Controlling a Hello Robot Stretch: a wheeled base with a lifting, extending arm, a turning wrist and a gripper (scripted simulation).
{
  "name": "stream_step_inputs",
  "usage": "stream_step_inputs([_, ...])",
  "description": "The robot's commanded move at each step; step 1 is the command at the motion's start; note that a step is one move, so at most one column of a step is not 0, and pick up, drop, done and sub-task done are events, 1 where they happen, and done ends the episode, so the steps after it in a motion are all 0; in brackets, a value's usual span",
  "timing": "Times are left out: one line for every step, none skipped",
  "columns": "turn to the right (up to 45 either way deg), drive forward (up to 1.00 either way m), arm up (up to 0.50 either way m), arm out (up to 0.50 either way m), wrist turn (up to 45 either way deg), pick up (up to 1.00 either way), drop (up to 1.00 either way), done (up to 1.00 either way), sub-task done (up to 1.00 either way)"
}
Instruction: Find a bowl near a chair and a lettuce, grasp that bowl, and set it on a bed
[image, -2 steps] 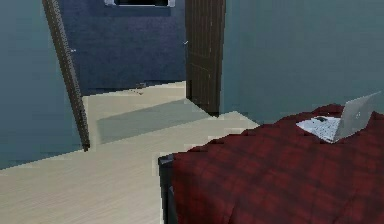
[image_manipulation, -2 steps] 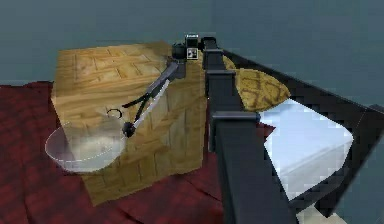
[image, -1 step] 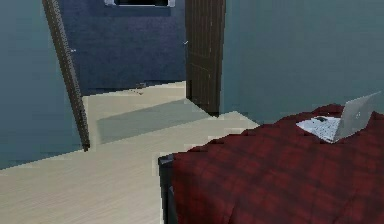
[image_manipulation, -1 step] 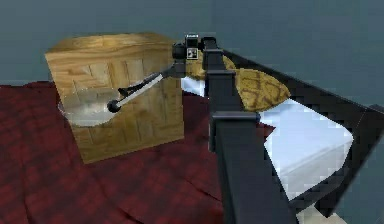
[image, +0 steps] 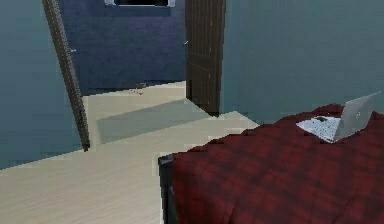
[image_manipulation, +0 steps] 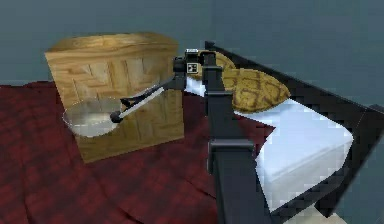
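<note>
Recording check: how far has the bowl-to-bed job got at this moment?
Done: the bowl has been found and grasped; it hangs from the gripper, clear of every surface. In hand: the bowl is held above a red plaid cover, in front of a wooden cabinet. Left: setting it down on the bed, where it does not yet rest.

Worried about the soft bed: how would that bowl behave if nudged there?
The bowl looks rigid, thin-walled and probably light. Its rounded underside may rock or tip on the red bedspread; the cloth should stop it sliding.
</note>
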Motion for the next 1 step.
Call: stream_step_inputs([0.0,0.0,-0.32,0.0,0.0,0.0,0.0,0.0,0.0])
